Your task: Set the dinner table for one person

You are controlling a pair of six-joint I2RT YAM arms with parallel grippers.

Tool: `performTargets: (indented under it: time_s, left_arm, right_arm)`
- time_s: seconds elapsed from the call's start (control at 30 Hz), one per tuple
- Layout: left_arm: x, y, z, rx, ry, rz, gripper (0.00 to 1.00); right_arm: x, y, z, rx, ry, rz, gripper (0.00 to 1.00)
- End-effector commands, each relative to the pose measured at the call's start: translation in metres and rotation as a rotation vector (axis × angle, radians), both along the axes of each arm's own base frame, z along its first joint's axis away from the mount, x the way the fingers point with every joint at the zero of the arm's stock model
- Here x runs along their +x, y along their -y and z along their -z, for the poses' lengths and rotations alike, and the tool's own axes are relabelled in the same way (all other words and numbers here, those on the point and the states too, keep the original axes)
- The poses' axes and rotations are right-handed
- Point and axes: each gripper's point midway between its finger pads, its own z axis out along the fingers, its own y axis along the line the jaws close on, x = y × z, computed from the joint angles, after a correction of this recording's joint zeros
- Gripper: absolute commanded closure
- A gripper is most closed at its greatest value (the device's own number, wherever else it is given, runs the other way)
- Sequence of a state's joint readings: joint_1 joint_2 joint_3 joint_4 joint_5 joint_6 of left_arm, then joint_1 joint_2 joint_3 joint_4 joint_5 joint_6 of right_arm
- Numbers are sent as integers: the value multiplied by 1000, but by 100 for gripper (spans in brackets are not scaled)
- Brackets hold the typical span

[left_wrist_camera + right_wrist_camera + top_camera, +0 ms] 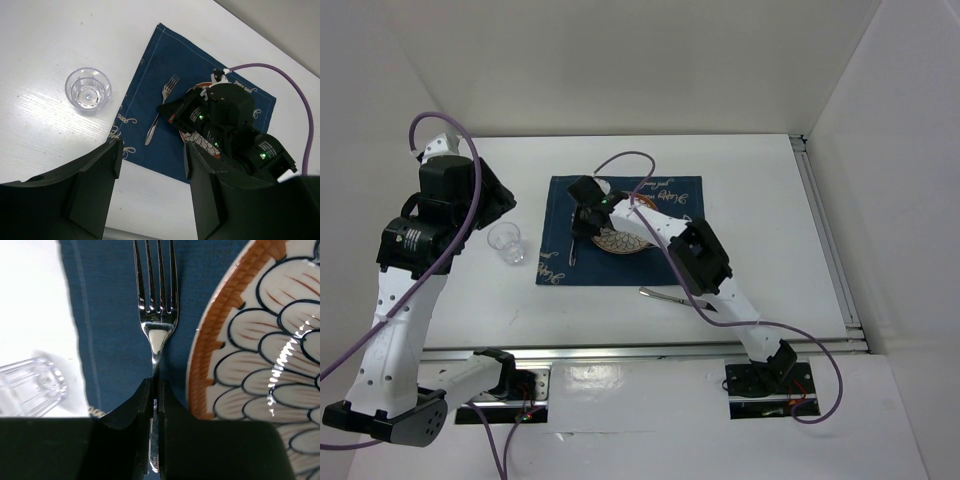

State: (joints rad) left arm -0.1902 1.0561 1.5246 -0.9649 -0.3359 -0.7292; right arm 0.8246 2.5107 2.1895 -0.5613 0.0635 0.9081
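Right gripper (155, 387) is pinched together on the fork (156, 315) handle, just below the neck. Fork lies on the navy placemat (110, 300), tines toward the far edge, just beside the patterned plate (260, 350) with a gap between. Left gripper (152, 150) jaws apart, nothing between them, up above the dinner table (760, 200) by the placemat's left edge. Clear glass (88, 91) upright on bare tabletop, left of the placemat. Dinner table is the white top under everything. Thin silver utensil (665, 294) lies on it in front of the placemat, partly under the right arm; type unclear.
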Motion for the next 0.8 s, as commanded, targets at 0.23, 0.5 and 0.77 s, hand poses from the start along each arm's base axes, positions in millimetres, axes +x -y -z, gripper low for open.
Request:
performTargets:
  time_s: [0.23,0.5,0.77]
  left_arm:
    - [0,-5,-10,26,38,-3,31]
    - [0,-2,-2,19,19,15,31]
    - [-1,-1,-10,25,43,31,31]
  right_arm:
    - [13,-7,-14,56,46,3,54]
    - [10,-13,-58,80,128,-20,51]
    - [-29,-32,-183,197,349,-180,51]
